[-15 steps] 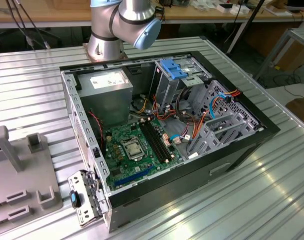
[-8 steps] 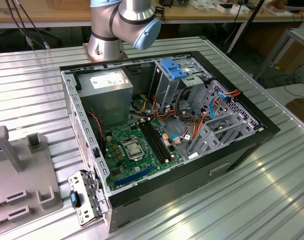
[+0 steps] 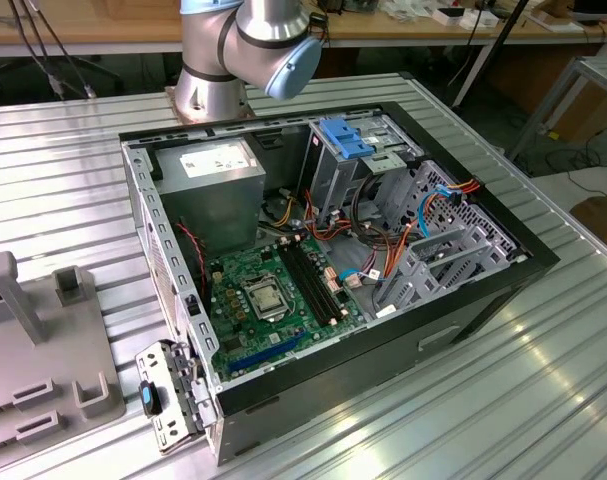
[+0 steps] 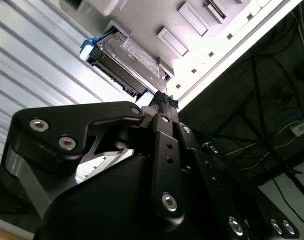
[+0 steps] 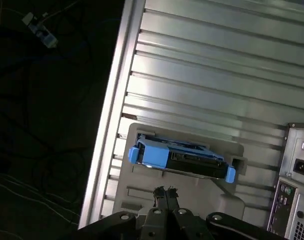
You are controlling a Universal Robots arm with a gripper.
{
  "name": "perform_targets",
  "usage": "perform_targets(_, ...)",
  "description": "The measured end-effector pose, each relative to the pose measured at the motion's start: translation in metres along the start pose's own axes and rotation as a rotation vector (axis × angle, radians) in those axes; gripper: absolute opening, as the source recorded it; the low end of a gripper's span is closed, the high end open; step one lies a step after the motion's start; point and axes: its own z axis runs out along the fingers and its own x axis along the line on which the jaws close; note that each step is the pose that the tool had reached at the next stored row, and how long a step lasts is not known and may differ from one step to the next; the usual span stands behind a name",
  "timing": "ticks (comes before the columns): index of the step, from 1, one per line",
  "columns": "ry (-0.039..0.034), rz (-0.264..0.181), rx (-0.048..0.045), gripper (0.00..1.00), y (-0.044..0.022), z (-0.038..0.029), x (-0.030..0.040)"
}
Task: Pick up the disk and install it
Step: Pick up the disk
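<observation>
my gripper point(image 5: 165, 190), closed and empty, hangs near the disk point(image 5: 179, 160) in its grey holder point(image 5: 202, 196); i should centre squarely over it.

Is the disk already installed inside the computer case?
No, in the first wrist view the disk sits in a grey holder outside the case.

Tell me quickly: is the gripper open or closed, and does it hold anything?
Gripper: closed, holding nothing; the disk lies apart from it in its grey stand.
</observation>
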Motion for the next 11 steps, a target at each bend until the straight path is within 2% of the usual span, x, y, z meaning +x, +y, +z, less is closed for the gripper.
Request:
perform_targets(6,-0.0054,-0.173,-0.0020,0.11,0.0002,0.0001,0.0000)
perform_targets(11,-0.0079,-0.259,-0.0029,0.11,0.0004,0.0001,0.0000)
